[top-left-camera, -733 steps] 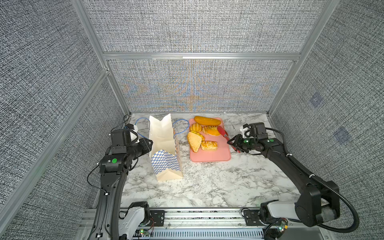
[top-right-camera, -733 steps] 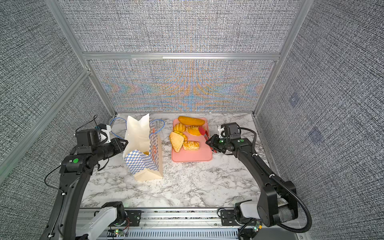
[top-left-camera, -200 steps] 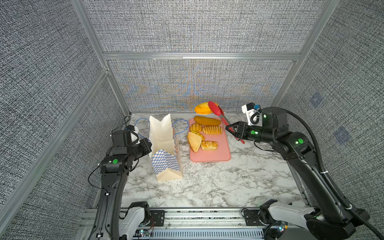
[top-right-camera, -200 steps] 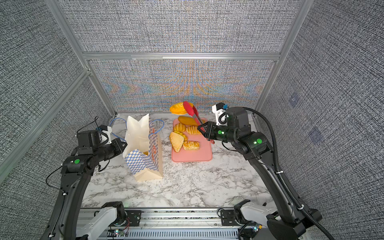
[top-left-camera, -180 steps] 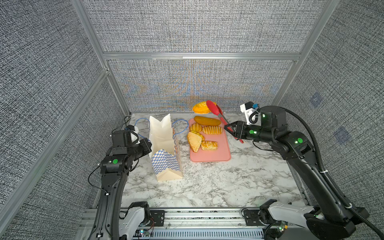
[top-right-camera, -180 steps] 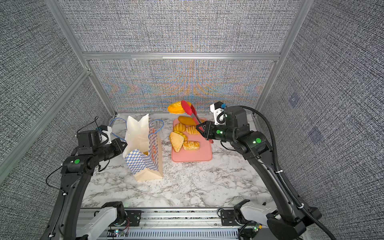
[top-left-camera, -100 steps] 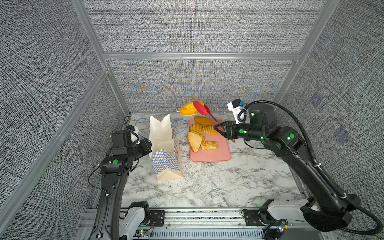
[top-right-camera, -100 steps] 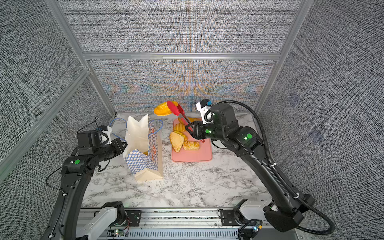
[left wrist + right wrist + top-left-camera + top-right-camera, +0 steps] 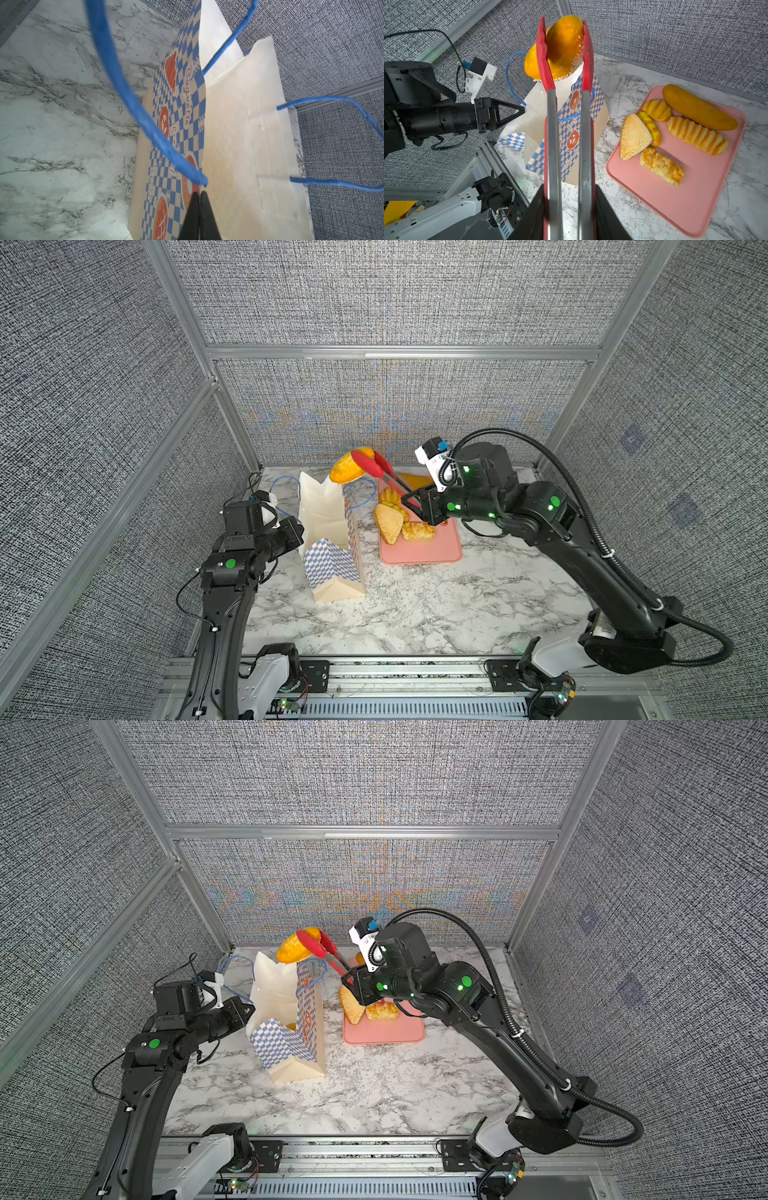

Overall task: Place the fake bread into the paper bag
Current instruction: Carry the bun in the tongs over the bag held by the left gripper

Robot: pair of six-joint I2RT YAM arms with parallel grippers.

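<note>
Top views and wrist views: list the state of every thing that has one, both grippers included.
paper bag: upright, mouth open.
left gripper: shut on the paper bag's rim.
right gripper: shut on the red tongs.
red tongs: squeezed on the oval bun.
oval bun: in the air by the bag's mouth, not inside.
pink tray: lying flat.
other bread: lying on the pink tray.

Seven pieces of fake bread (image 9: 697, 108) are counted in the right wrist view: six are laid on one pink tray (image 9: 695, 197) and one oval bun (image 9: 564, 41) is held in one pair of red tongs (image 9: 553, 135). One paper bag (image 9: 324, 510) with two blue cord handles (image 9: 127, 99) is recorded, and two robot arms (image 9: 598, 572) are noted.
</note>
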